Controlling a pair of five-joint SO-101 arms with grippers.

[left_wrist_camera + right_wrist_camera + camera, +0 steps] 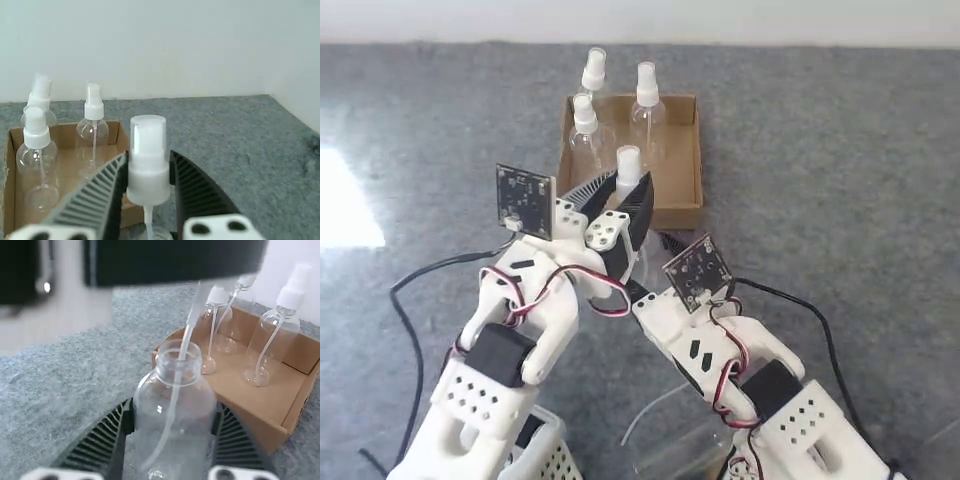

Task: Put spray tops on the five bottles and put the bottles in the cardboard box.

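Right now, in the high view, the left arm [510, 340] comes in from 7 o'clock and the right arm [740, 360] from 5 o'clock. The two meet just above the middle of the grey bench [840, 150].

The left jaws are closed on a white spray top [148, 170]. They pinch its collar from both sides, so the cap stands upright above them and the thin dip tube [189, 335] hangs below. The right jaws are closed around the body of a clear open-necked bottle [172, 425], which stands upright. The dip tube runs down through the bottle's neck, and the spray top sits above the neck and is not seated on it.

The cardboard box [680, 160] lies at 12 o'clock from the held pair, just beyond them. A near capped bottle [585, 130] stands upright at the box's 10 o'clock side. A far capped bottle [646, 105] stands upright towards its 1 o'clock corner. A third capped bottle [593, 72] stands at the box's 11 o'clock edge, and I cannot tell whether it is inside the wall or just behind it.

A clear bottle lies on its side at 6 o'clock.
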